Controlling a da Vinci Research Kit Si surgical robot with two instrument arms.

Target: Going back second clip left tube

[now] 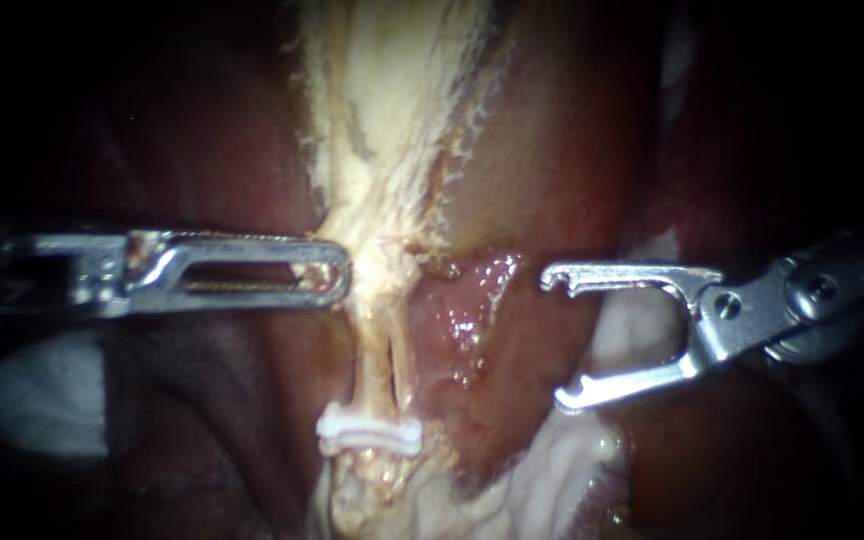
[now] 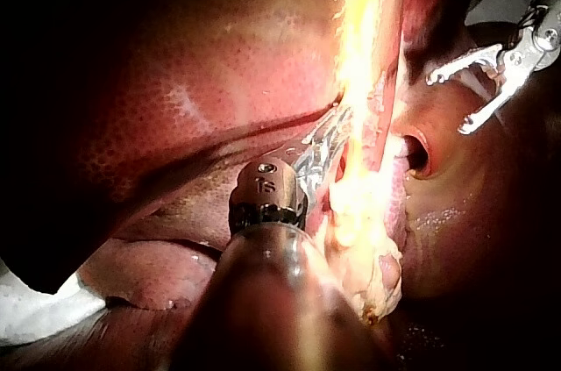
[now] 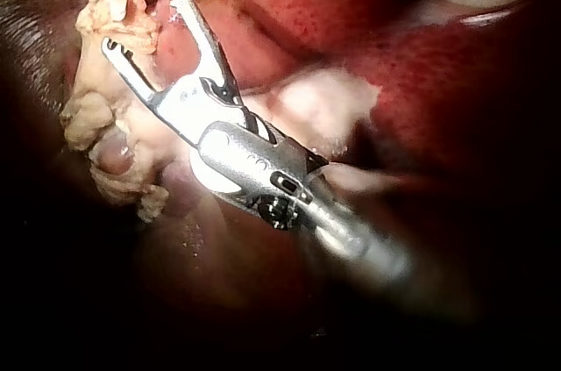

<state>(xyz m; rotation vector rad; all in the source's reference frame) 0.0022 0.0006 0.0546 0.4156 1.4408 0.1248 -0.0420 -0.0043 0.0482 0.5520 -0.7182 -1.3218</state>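
- The right instrument has its jaws wide apart, and nothing is in them.
- The mouth of those jaws faces sideways, toward the pale strand in the middle.
- The strand runs up and down. Lower down a thin slit splits it into two tubes, and the left tube is the one farther from the right instrument.
- A white clip sits across the tubes, low down. It is below the open jaws and off to the side, and does not touch them. Only this one clip shows.
- There is a clear gap between the open jaws and the tubes. Wet pink tissue lies in that gap.
- The left instrument comes in flat from the other side. Its jaws are pressed together and seem to pinch the edge of the pale strand, above the clip.
- The right instrument probably has to pull straight back along its own shaft, away from the tubes. Its lower jaw looks likely to clear the clip.
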